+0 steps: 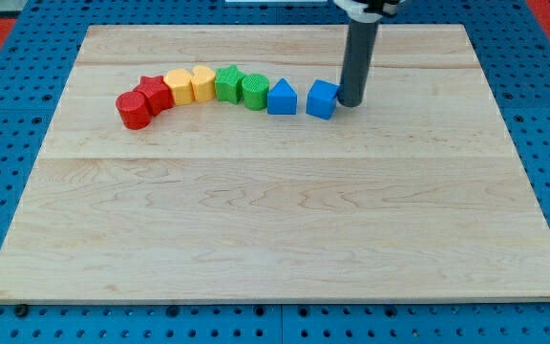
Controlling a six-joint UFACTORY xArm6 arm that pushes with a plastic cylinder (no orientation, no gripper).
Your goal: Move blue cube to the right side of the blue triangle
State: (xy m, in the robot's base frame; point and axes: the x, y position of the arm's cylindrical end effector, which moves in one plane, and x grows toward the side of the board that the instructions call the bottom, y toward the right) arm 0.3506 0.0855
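— Looking from the near edge, what do you get first?

— Bare wooden board, pale planks, lying on a blue pegboard table. Nothing sits on the near half. All the blocks are in one curved row toward the view's top.

— Run along it for me.

— From the view's left: a red cylinder, nearest of the lot, touching a red star; then a yellow block and a second yellow block (shapes too soft to call), a green block, a green cylinder, all packed close. Right against it follows the blue triangle, then a gap, and the blue cube.

— So the cube is where?

— Just beside the triangle on the view's right, apart from it, not touching.

— And the rod?

— My tip is down on the board, right against the cube's right side, at the row's far end. It is a single dark rod, so nothing opens or clamps; it is moving beside the cube.
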